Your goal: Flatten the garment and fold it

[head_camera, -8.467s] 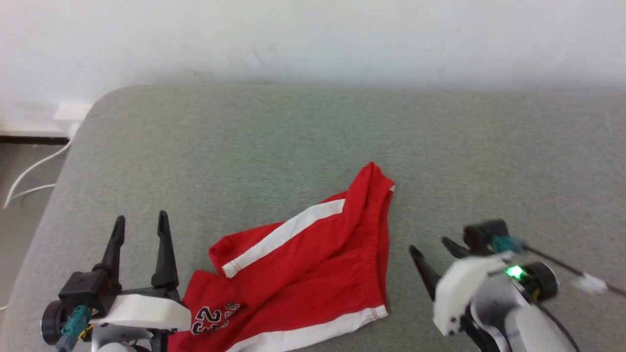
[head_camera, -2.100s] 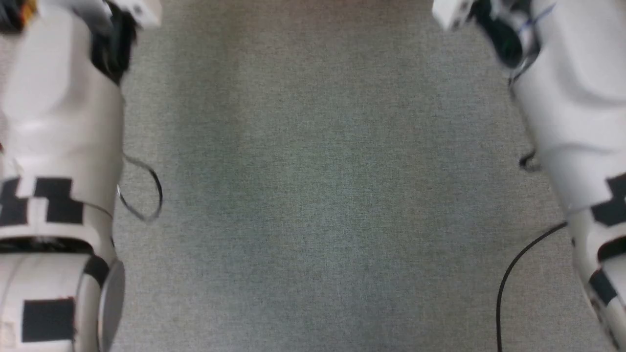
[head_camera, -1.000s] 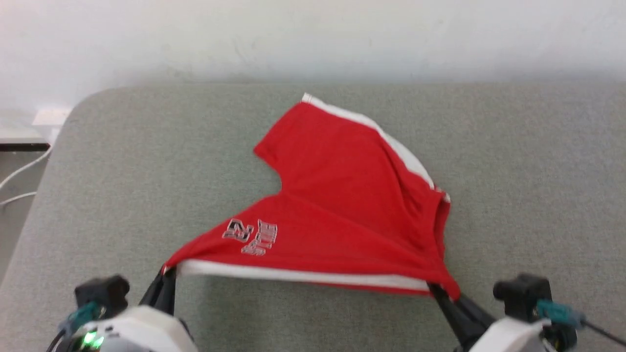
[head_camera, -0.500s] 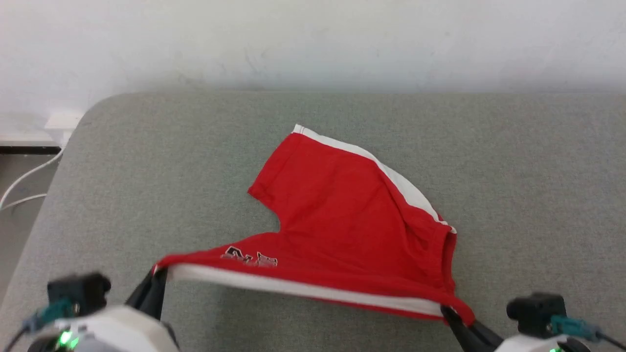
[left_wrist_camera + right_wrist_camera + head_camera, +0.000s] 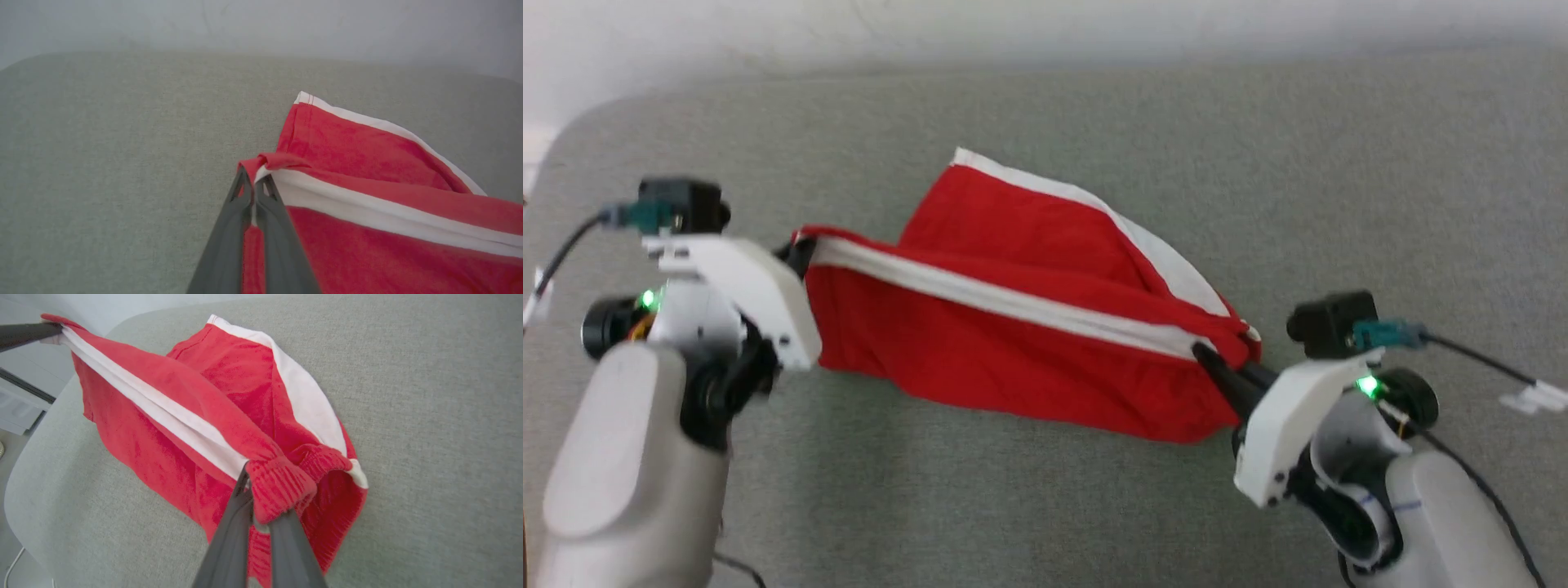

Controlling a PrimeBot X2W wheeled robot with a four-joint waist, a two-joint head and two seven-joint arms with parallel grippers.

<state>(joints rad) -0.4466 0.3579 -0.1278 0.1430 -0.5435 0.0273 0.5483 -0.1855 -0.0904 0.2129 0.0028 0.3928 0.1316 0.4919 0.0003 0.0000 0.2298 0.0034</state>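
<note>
At the left of the head view, a smooth, pale forearm is rising from the lower left corner, ending in a white wrist block with a small green light. The left gripper (image 5: 798, 251) is pointing toward the right. Its two long dark fingers are clenched flat together on a corner of the shorts (image 5: 1013, 367), where the red cloth is bunching into a small roll beside a white hem. In the left wrist view those fingers (image 5: 229, 232) are pressing side by side, nipping the cloth at their tips.

The shorts are stretching across the middle of the frame, held up between the two grippers. A white stripe (image 5: 1013, 298) is running taut and straight from upper left to lower right along the raised edge. Below it, soft red fabric is hanging in a loose, sagging panel. Behind it, the other leg, a rounded flap edged by a broad white band, is lying on the pad (image 5: 1339, 163), a grey-green woven surface with a rounded corner.

At the right, the right gripper (image 5: 1209, 359) is reaching up and left from the lower right corner. Its fingers are clamped tight on the gathered, ribbed waistband (image 5: 282, 486). A thin black cable (image 5: 1470, 359) is trailing off to the right from its wrist. A pale wall (image 5: 1013, 20) is running along the top.
</note>
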